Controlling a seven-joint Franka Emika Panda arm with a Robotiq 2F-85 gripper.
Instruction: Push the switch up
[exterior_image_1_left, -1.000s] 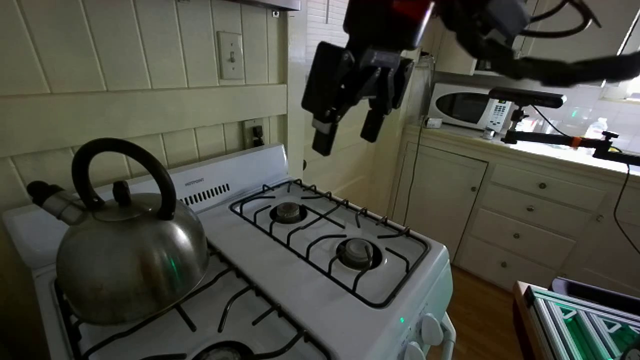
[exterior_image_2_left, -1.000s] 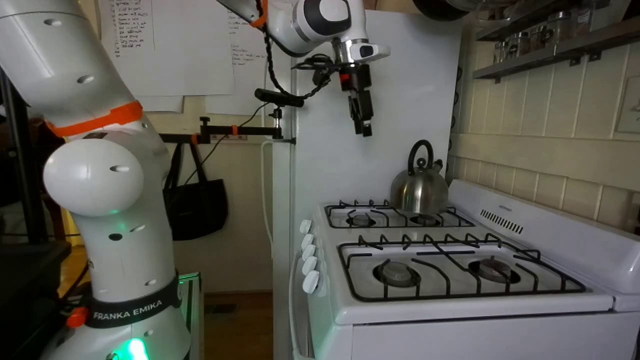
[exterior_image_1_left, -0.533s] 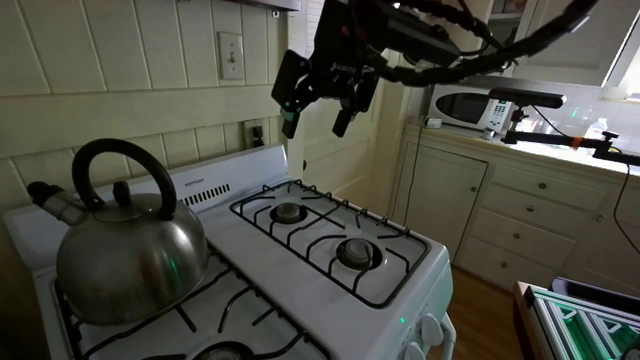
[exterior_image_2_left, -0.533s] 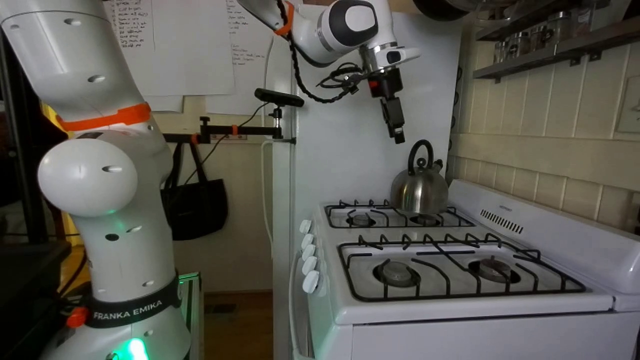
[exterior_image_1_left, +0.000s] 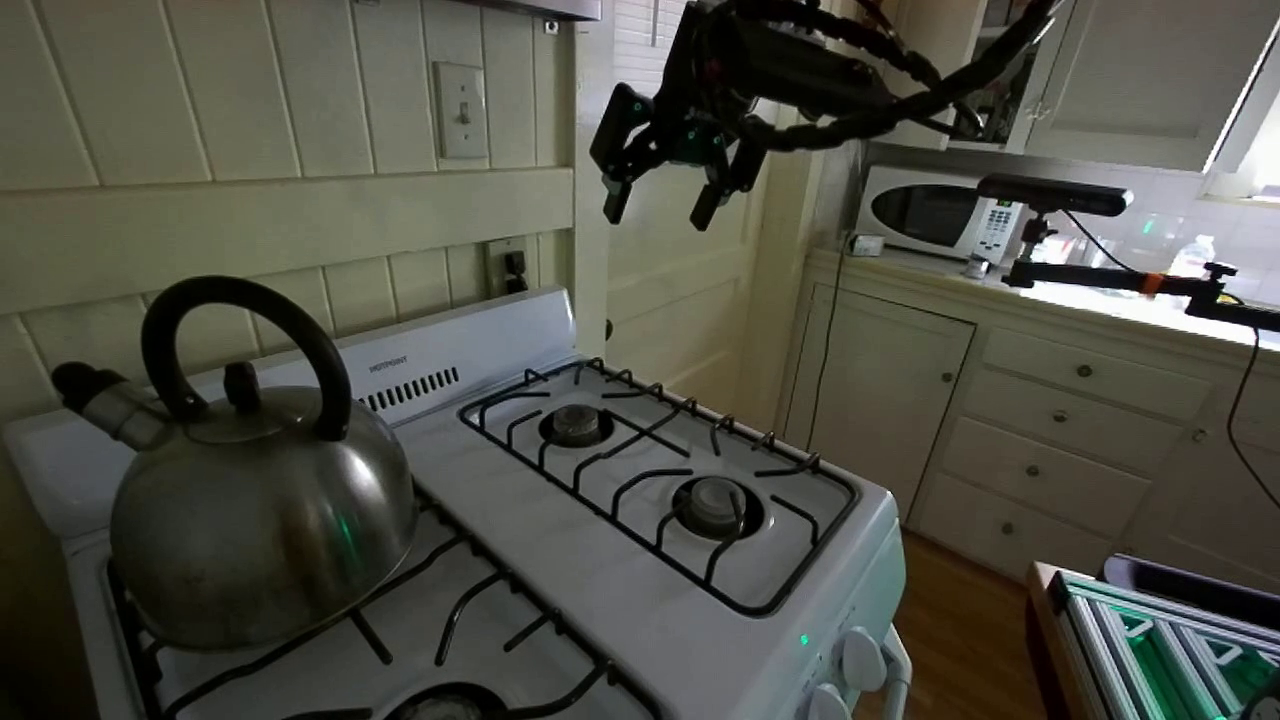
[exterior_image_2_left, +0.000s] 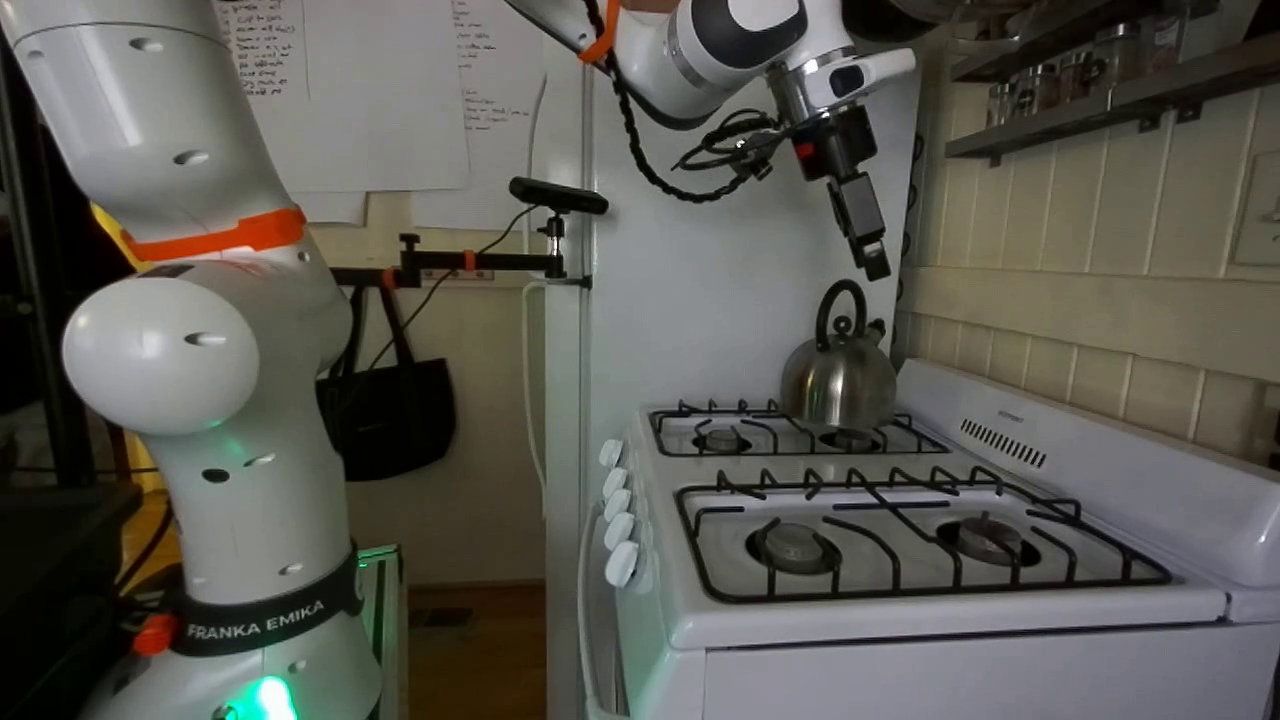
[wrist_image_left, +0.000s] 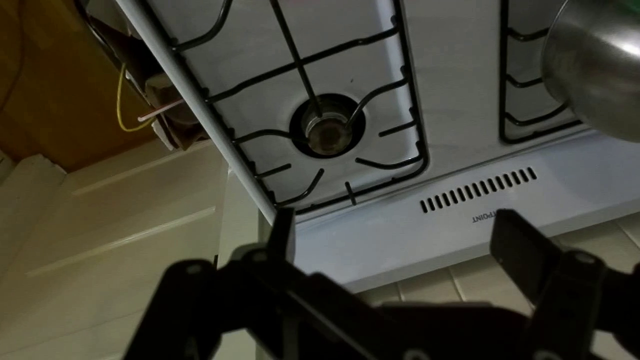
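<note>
In an exterior view, a white enamelled gas stove (exterior_image_1_left: 540, 530) bears, on the left half of its surface, a rounded kettle (exterior_image_1_left: 262, 510) of dull grey steel with a black arched handle and black-tipped spout; its inside is hidden. The switch (exterior_image_1_left: 463, 112), a small upright rectangular cream-white plate with a tiny central toggle, sits on a cream wall (exterior_image_1_left: 250, 220) of vertical boards above the stove's back panel (exterior_image_1_left: 500, 350). Below it, just over that panel, a squarer plate (exterior_image_1_left: 499, 257) holds a black plug (exterior_image_1_left: 516, 268). Above the stove and well apart from the switch hangs the black, jointed hand (exterior_image_1_left: 657, 210), its two fingers spread wide and holding nothing.

In an exterior view, clear glass jars (exterior_image_2_left: 1042, 85) with metal lids line a grey shelf (exterior_image_2_left: 1160, 98) above the stove, their fillings too dim to name. A soft black bag (exterior_image_2_left: 400, 425) hangs left of the stove, contents out of sight. The hand, seen side-on, tilts above the stove; its gap cannot be judged there.

In the wrist view, the fingers stand far apart before the stove's slotted back panel; beyond lie black bar grates (wrist_image_left: 299, 62), a round metal burner (wrist_image_left: 328, 136) and part of the kettle's smooth, curved side.
</note>
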